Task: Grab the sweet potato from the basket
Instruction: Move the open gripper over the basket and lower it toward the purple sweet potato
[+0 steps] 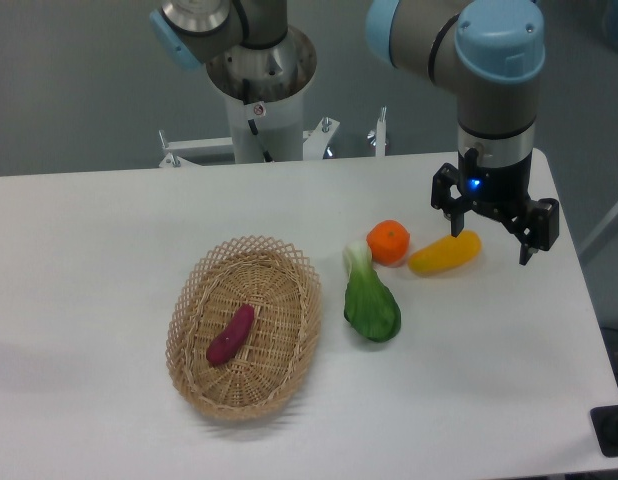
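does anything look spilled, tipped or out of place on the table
Nothing stands out. The sweet potato lies inside the upright basket; the other produce sits loose on the table, and the end effector hovers open there.

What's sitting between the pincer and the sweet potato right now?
In the camera view: a yellow vegetable, an orange, a leafy green, then the basket rim around the sweet potato.

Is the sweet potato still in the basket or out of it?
In. The sweet potato lies on the floor of the wicker basket, untouched; the tool is far off, above the yellow vegetable.
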You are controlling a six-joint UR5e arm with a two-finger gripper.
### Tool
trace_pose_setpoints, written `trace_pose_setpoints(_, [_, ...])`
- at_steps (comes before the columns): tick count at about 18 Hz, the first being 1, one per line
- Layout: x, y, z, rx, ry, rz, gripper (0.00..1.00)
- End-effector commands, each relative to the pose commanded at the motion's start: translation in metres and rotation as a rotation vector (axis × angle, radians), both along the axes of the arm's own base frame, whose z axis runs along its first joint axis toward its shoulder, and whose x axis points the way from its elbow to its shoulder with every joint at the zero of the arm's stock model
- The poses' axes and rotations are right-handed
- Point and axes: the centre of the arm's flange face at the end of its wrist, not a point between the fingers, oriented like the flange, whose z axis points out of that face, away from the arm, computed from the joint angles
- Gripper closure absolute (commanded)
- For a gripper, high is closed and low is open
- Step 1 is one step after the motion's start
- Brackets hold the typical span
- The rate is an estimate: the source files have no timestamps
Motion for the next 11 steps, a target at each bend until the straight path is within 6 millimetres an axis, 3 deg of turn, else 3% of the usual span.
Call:
trace_pose_setpoints(6, [0.011,0.002,0.006,0.004,0.005,0.005,0.00])
trace_pose_setpoints(8, [0.019,0.003,-0.011,-0.004,-0.026,0.011,0.00])
trace_pose_setpoints(11, [0.057,0.009,-0.037,0.007,-0.062,0.036,0.00])
